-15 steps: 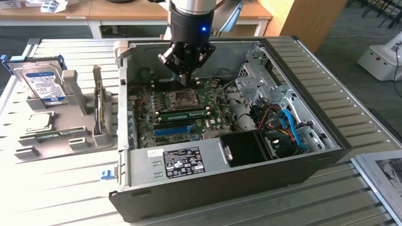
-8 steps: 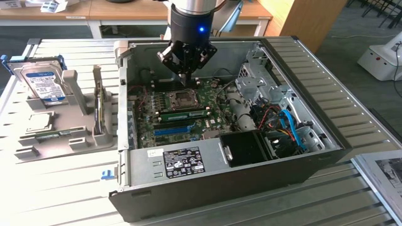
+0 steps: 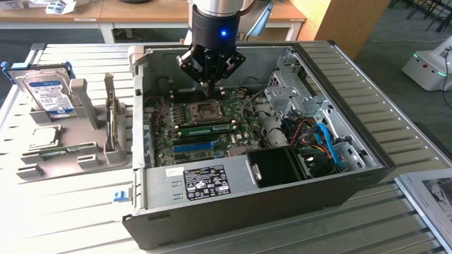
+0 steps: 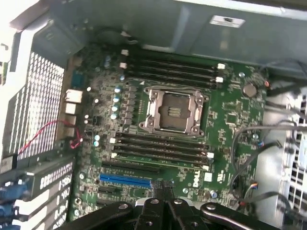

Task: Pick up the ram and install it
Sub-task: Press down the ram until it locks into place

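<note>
The ram [image 3: 206, 127] is a thin green stick standing in one of the black slots just beside the CPU socket [image 3: 205, 110], on the side toward the blue slot strip [image 3: 192, 145]. In the wrist view the ram [image 4: 163, 161] lies as a green line among the black slots. My gripper [image 3: 206, 90] hangs above the motherboard, over the far side of the socket, apart from the ram. Its fingers are shut with nothing between them. The shut fingertips [image 4: 163, 191] show over the board near the blue strip [image 4: 124, 180].
The open PC case [image 3: 233, 185] has metal walls all round, a drive cage [image 3: 289, 87] and blue and black cables [image 3: 325, 143] on the exterior view's right. A grey parts holder [image 3: 71, 153] with a hard drive [image 3: 46, 92] stands left of the case.
</note>
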Robot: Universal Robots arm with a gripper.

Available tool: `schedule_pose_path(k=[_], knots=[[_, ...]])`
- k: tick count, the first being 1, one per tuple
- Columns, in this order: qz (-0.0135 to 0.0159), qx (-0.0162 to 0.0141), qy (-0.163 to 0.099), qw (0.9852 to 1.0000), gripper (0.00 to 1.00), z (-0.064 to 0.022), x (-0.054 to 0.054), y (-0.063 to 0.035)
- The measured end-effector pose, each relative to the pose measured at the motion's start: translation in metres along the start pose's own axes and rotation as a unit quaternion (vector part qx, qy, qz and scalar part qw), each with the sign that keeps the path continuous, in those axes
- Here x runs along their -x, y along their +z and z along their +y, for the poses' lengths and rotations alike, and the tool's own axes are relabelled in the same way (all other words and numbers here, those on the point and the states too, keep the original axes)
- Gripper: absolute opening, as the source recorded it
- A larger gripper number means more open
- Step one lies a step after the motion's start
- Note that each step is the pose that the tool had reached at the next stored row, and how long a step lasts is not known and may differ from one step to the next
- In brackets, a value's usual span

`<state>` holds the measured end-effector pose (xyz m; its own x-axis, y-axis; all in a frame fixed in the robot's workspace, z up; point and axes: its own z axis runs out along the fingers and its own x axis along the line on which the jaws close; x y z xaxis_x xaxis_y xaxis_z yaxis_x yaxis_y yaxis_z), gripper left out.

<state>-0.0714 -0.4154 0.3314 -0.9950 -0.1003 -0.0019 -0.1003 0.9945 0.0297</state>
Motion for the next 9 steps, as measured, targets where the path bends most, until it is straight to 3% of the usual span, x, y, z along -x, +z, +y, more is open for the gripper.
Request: schedule_pose_path(k=[4, 9], knots=[[-0.0010, 0.0000, 0.032, 0.9995, 0.10, 0.0000, 0.0000, 0.0001], [-0.0010, -0.0001, 0.034, 0.9994, 0.10, 0.0000, 0.0000, 0.0000]])
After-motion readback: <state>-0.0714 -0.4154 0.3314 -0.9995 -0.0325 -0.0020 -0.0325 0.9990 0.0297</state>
